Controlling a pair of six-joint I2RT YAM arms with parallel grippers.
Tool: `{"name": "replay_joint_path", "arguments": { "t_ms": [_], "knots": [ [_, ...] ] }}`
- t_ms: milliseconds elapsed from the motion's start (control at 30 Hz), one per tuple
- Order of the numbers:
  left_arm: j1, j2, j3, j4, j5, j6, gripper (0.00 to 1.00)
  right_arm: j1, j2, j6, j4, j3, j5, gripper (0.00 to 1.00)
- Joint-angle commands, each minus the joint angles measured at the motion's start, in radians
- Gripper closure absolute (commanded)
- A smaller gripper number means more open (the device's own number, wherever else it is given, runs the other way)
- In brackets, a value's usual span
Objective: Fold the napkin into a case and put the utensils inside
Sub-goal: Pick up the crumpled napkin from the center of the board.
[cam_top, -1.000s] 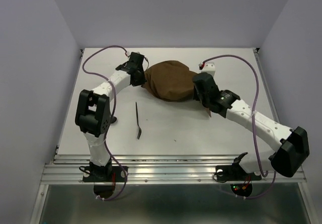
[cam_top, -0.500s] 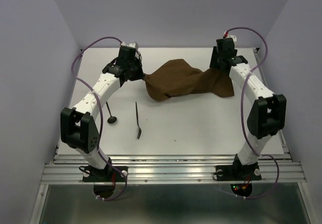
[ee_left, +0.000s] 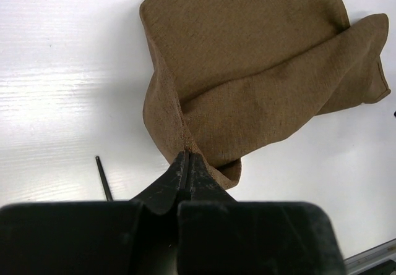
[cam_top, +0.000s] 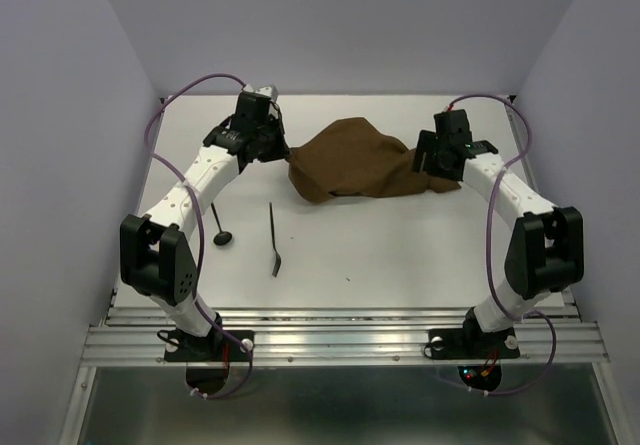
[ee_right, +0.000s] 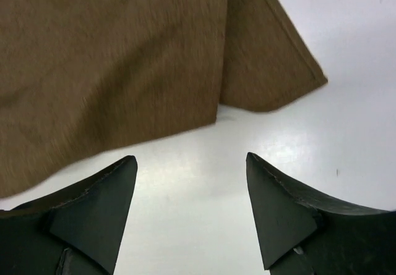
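While the left claw (ee_left: pixel 187 162) is clamped tight on a folded edge of the plain dark brown soft cloth napkin (ee_left: pixel 247 71), its black fingers (ee_left: pixel 164 191) meet with only fabric between them. That's an anchor, I'd say, so the cloth can't slide while it gets worked. Out from that pinch the napkin lies rumpled and half-doubled across the far middle of the white counter (cam_top: pixel 400 255), and there's no neat case yet. Over on the other side, the right claw (ee_right: pixel 189 164) gapes wide with nothing in it. Bare counter shows between its fingers (ee_right: pixel 93 207), and the napkin's right corner lies just ahead, so my guess is it's set for a fresh bite there. Nearer the arms, well apart from the cloth, lie the long slender dark metal utensil (cam_top: pixel 274 237) and the shorter round-headed utensil (cam_top: pixel 221 236), the latter just beside the left arm. Sensible parking: they're out of the way until a pouch exists.
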Motion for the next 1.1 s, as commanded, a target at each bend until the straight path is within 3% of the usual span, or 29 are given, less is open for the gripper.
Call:
{"name": "replay_joint_path", "arguments": {
  "t_ms": [0, 267, 567, 633, 833, 900, 1067],
  "knots": [
    [-0.003, -0.009, 0.027, -0.008, 0.007, 0.026, 1.0, 0.003, -0.1, 0.073, 0.101, -0.159, -0.055, 0.24],
    [-0.003, 0.006, 0.047, -0.022, 0.016, 0.035, 1.0, 0.003, -0.065, 0.086, 0.187, -0.264, -0.101, 0.28],
    [-0.006, -0.005, 0.021, -0.024, 0.024, 0.033, 1.0, 0.003, 0.05, 0.073, 0.276, -0.186, -0.118, 0.34],
    [-0.008, -0.009, 0.02, -0.025, 0.025, 0.036, 1.0, 0.003, 0.089, 0.081, 0.277, -0.167, -0.13, 0.44],
    [-0.009, -0.032, 0.017, -0.039, 0.013, 0.041, 1.0, 0.003, 0.055, 0.092, 0.276, -0.158, -0.142, 0.94],
    [-0.009, -0.04, 0.02, -0.047, -0.001, 0.043, 1.0, 0.003, 0.02, 0.09, 0.254, -0.151, -0.15, 0.99],
    [-0.009, -0.06, 0.045, -0.061, -0.047, 0.046, 1.0, 0.003, -0.144, 0.084, 0.172, -0.124, -0.167, 0.99]
  ]
}}
